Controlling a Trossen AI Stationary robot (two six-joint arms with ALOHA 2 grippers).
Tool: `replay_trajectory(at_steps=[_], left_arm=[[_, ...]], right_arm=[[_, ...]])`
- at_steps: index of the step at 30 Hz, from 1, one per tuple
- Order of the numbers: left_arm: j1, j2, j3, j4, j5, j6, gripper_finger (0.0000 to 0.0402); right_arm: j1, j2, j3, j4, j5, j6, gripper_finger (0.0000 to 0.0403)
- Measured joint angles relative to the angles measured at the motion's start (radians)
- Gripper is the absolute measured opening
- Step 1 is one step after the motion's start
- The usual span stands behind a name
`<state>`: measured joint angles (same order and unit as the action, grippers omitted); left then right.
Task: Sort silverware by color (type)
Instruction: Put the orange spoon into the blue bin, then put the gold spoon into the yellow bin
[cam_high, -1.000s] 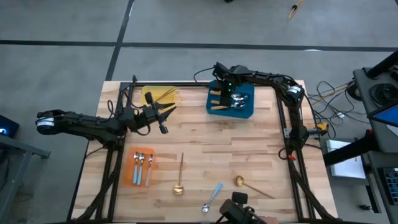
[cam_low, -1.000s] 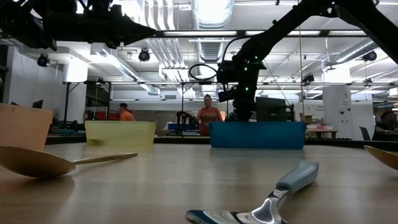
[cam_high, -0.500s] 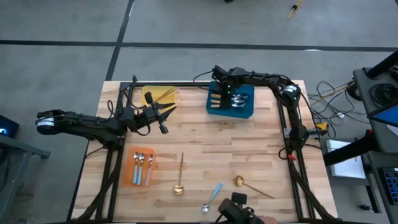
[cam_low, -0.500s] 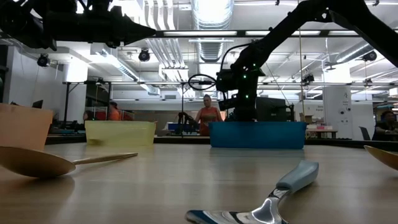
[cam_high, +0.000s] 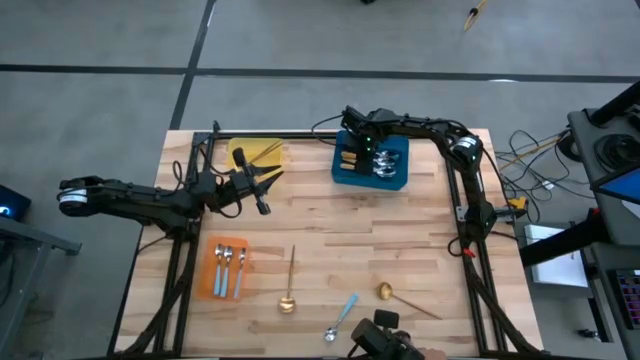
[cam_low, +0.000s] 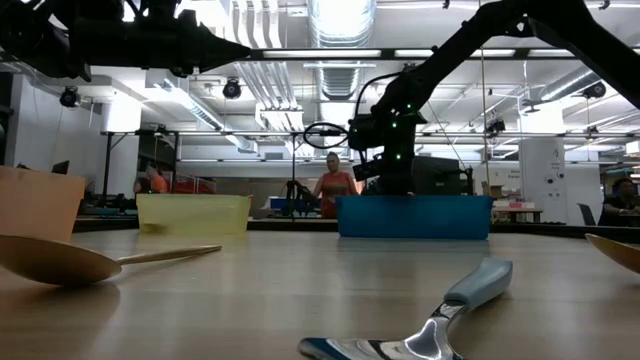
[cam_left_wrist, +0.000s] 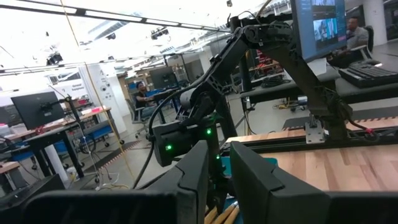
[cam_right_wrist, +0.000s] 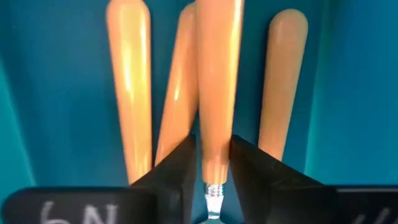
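Four orange-handled spoons (cam_right_wrist: 214, 74) crowd the blue tray (cam_high: 397, 176); right tool (cam_right_wrist: 211, 168) grips one.

Floor (cam_high: 300, 40): grey concrete with dark seam lines, fills the upper half of the high view. Butcher-block table top (cam_high: 330, 225) at frame centre. Cables (cam_high: 530, 160) trail at right edge.

Low view: open workshop hall behind the table. Ceiling ducts (cam_low: 340, 25) at top centre, bright overhead lighting. A person in an orange top (cam_low: 333, 185) stands mid-frame; another person (cam_low: 155, 180) at left.

Left wrist view: monitor (cam_left_wrist: 40, 106) on a desk at left, large screen (cam_left_wrist: 320, 25) upper right, a seated person (cam_left_wrist: 144, 96) mid-left.
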<state>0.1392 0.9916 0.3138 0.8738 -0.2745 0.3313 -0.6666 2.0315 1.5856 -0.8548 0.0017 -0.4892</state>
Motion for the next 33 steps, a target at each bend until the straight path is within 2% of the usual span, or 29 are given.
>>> replay_trajectory(at_steps=[6, 12, 21, 28, 33], left_arm=[[0.0, 0.0, 0.0, 0.0, 0.0, -0.025, 0.0051], [0.0, 0.0, 0.0, -0.002, 0.0, -0.088, 0.0051], [0.0, 0.0, 0.0, -0.077, 0.0, -0.297, 0.0051], [-0.012, 0.0, 0.0, -0.19, 0.0, -0.545, 0.0051], [-0.058, 0.0, 0.0, -0.211, 0.0, -0.622, 0.0051]], right_arm=[[0.0, 0.0, 0.0, 0.0, 0.0, 0.001, 0.0132], [0.001, -0.021, 0.006, -0.013, 0.001, 0.03, 0.0153], [0.028, -0.14, 0.005, -0.041, -0.001, 0.16, 0.0138], [0.111, -0.265, -0.03, -0.046, -0.001, 0.211, 0.0123], [0.196, -0.367, -0.105, -0.001, -0.001, 0.25, 0.0117]])
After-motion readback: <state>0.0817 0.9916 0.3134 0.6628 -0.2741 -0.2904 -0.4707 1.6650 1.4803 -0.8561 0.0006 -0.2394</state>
